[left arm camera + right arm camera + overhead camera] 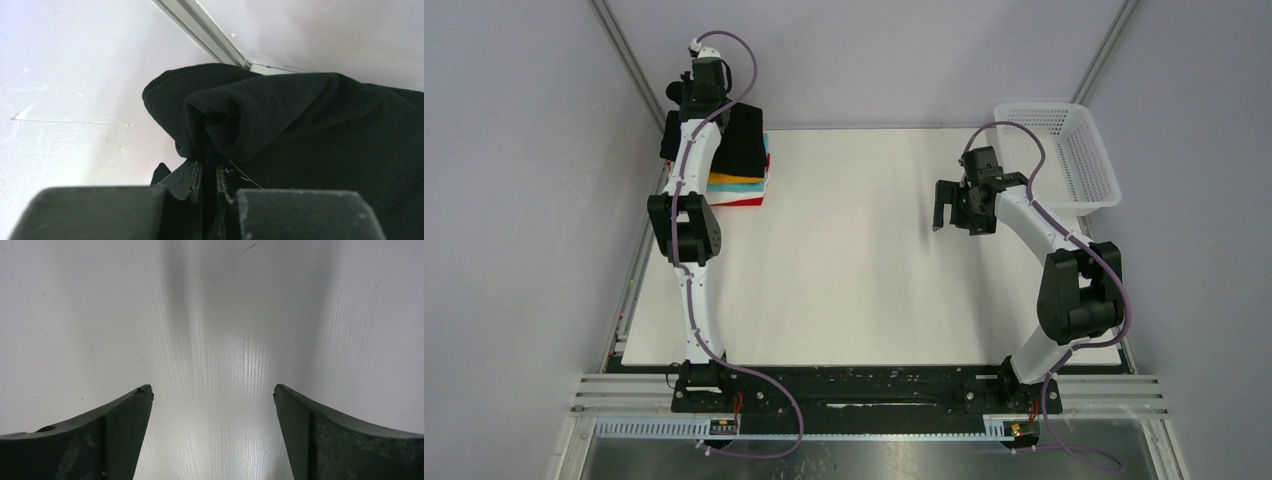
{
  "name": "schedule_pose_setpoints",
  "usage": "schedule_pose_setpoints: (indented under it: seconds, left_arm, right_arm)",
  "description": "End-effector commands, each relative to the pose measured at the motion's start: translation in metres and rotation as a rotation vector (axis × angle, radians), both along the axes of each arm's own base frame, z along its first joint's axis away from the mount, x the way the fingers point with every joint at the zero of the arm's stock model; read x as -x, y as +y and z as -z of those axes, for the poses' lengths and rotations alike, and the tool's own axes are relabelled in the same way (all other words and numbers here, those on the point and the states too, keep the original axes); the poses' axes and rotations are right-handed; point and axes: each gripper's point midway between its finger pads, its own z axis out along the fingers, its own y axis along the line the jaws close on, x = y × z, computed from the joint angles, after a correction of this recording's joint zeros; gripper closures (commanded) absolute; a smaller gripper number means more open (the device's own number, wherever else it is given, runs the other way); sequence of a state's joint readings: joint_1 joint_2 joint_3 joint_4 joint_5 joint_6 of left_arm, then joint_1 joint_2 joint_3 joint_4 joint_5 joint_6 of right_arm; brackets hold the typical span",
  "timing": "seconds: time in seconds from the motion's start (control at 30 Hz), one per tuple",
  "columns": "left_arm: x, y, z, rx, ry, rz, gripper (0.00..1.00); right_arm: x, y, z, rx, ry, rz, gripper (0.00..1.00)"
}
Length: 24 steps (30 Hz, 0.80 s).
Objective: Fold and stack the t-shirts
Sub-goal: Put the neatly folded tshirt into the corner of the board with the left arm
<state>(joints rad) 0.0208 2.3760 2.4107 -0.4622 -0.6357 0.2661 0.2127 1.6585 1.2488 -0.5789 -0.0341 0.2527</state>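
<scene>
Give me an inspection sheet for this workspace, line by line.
Surface: white tabletop, fine scratches on the side wall in the left wrist view.
Job's things: folded black cloth t-shirt tops a far-left stack of teal, orange, white and red shirts.
Clutter: white plastic mesh basket, far right, looks empty.
Grippers: left gripper shut on the black shirt's fold; right gripper open above bare table.
Cables: purple cables run along both arms.
Surroundings: grey walls, aluminium frame rails.

A white table (864, 290) fills the booth — plain pale lilac walls (874, 60) close behind and beside it, aluminium rails (874, 400) along its near edge
</scene>
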Motion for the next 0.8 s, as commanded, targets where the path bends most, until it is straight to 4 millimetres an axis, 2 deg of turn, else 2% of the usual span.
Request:
schedule_pose_setpoints:
  seconds: [0.0, 0.07, 0.17, 0.2, 0.3, 0.33, 0.43, 0.47, 0.57, 0.67, 0.77]
  left_arm:
    - [0.000, 0.026, -0.020, -0.086, -0.075, -0.093, 1.00]
    - [0.001, 0.028, -0.008, -0.086, -0.049, -0.098, 1.00]
    - [0.001, 0.028, 0.007, -0.075, -0.022, -0.095, 0.85]
    - [0.002, 0.030, 0.011, -0.072, -0.018, -0.101, 0.77]
    - [0.006, 0.035, 0.012, -0.063, -0.035, -0.148, 0.42]
    - [0.007, 0.037, 0.012, -0.059, -0.044, -0.164, 0.28]
    - [0.014, 0.042, 0.005, -0.045, -0.094, -0.236, 0.04]
    - [0.015, 0.043, 0.002, -0.034, -0.114, -0.254, 0.01]
    - [0.019, 0.037, -0.003, 0.049, -0.165, -0.266, 0.01]
    - [0.018, 0.013, -0.009, 0.206, -0.214, -0.171, 0.01]
    - [0.026, -0.018, -0.034, 0.371, -0.296, -0.067, 0.01]
  right_arm:
    - [-0.008, -0.007, -0.009, 0.031, -0.007, 0.008, 0.00]
    - [-0.008, -0.007, -0.009, 0.031, -0.009, 0.009, 0.01]
    - [-0.009, -0.007, -0.011, 0.032, -0.012, 0.008, 0.00]
    - [-0.010, -0.011, -0.012, 0.050, -0.018, 0.017, 0.00]
    - [-0.011, -0.013, -0.013, 0.063, -0.020, 0.021, 0.01]
    - [-0.011, -0.014, -0.013, 0.068, -0.020, 0.025, 0.01]
    - [-0.012, -0.014, -0.016, 0.070, -0.026, 0.024, 0.01]
    - [-0.012, -0.014, -0.016, 0.069, -0.026, 0.023, 0.00]
    - [-0.013, -0.015, -0.018, 0.070, -0.034, 0.031, 0.01]
    - [-0.017, -0.016, -0.025, 0.065, -0.064, 0.057, 0.00]
    - [-0.023, -0.017, -0.033, 0.044, -0.113, 0.093, 0.01]
